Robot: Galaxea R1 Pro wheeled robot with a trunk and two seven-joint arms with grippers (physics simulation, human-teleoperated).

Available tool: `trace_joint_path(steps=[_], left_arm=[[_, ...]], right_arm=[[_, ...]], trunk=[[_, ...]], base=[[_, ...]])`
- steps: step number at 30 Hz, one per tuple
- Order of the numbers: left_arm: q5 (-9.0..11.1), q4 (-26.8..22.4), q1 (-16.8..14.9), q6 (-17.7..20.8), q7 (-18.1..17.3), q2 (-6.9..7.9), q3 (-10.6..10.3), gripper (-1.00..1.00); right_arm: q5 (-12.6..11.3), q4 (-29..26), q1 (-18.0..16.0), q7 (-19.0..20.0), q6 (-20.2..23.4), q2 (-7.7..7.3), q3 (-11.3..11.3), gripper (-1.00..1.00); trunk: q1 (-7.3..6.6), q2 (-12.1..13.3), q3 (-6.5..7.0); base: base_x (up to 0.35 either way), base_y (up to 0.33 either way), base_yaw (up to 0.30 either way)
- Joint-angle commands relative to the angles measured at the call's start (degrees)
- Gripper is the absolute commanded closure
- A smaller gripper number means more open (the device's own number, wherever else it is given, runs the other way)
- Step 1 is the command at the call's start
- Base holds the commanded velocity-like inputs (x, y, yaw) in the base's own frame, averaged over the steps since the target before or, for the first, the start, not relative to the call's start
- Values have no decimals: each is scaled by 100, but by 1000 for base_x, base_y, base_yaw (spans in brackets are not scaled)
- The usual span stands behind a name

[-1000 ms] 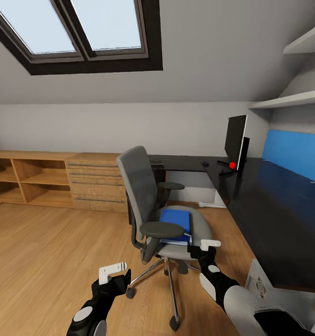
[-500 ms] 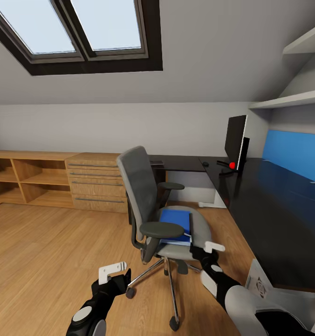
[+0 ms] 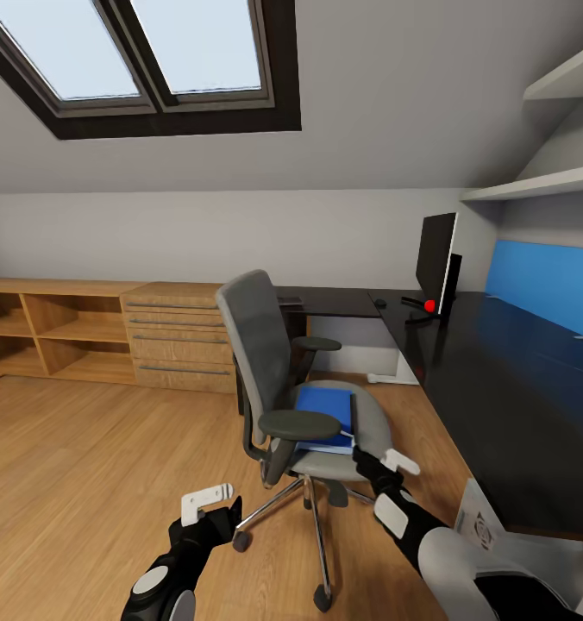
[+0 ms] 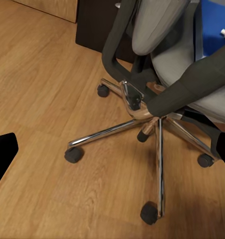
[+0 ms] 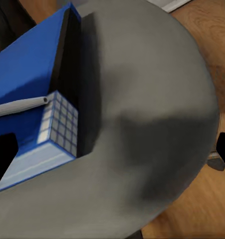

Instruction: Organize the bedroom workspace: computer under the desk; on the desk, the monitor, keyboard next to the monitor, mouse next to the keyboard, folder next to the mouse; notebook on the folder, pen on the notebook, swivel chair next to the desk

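Right now the folder (image 3: 324,416) lies on the swivel chair (image 3: 278,371) seat

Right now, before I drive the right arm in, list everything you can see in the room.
swivel chair: one, grey, on the floor beside the desk
folder: one, blue, on the chair seat
pen: one, white, lying on the folder
desk: one, black, L-shaped, along the right
monitor: one, black, on the desk
mouse: one, black, on the desk near the monitor
wooden shelving: one, light wood, against the back wall
skylight: one, dark frame, overhead
left pincer: black, open, over the floor
right pincer: black, open, at the seat's edge
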Motion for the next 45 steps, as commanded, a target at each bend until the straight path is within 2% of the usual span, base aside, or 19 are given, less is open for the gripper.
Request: trace_joint_path(steps=[1,3,4,5,6,9,15,17,20,29,33,37,40,45], left_arm=[[61,-9,-1,13,52,1,-7,-100],[61,-9,-1,10,52,1,-6,-100],[55,-9,-1,13,52,1,-4,-100],[55,-9,-1,14,52,1,-5,-100],[53,-9,-1,16,52,1,-7,-100],[53,-9,-1,15,52,1,-8,-100],[54,-9,-1,9,52,1,25,-100],[61,-9,-1,9,52,1,161,-100],[66,-9,-1,8,51,1,232,-100],[70,-19,-1,8,44,1,327,-100],[74,-32,-1,7,29,1,707,-100],[132,-49,-1,4,6,1,1166,-100],[284,-51,-1,7,2,1,1338,-100],[454,-52,-1,8,0,1,1444,-100]], right_arm=[[-51,2,-3,-3,-17,0,1,-100],[-207,2,-3,1,-17,-35,-1,-100],[-460,1,-3,0,25,-128,-5,-100],[-515,0,-3,0,57,-150,-4,-100],[-712,-17,-3,10,259,-246,-4,-100],[-846,-28,-3,19,449,-342,-8,-100],[-909,-34,-3,21,537,-400,-10,-100],[-911,-34,-3,24,531,-402,-10,-100],[-912,-34,-3,23,529,-403,-10,-100],[-911,-34,-3,21,522,-405,-10,-100],[-911,-34,-3,12,527,-466,-34,-100],[-917,-34,-3,6,551,-568,-259,-100],[-918,-34,-3,8,598,-619,-350,-100],[-918,-34,-3,11,741,-670,-397,-100]], trunk=[[-1,-2,-5],[-1,-2,-5],[-1,-2,-5],[-1,-2,-5],[-1,-2,-5],[-1,-2,-5],[-1,-2,-5],[-1,-2,-5],[-1,-2,-5],[-1,-2,-5],[-1,-2,-5],[-1,-2,-5],[-1,-2,-5],[-1,-2,-5]], base=[[0,0,0],[16,0,0],[111,0,0],[71,0,0],[36,0,0],[18,0,0],[74,0,0],[93,0,0],[39,0,0],[134,0,0],[50,-7,0],[135,-65,0],[71,-32,0],[30,-10,0]])
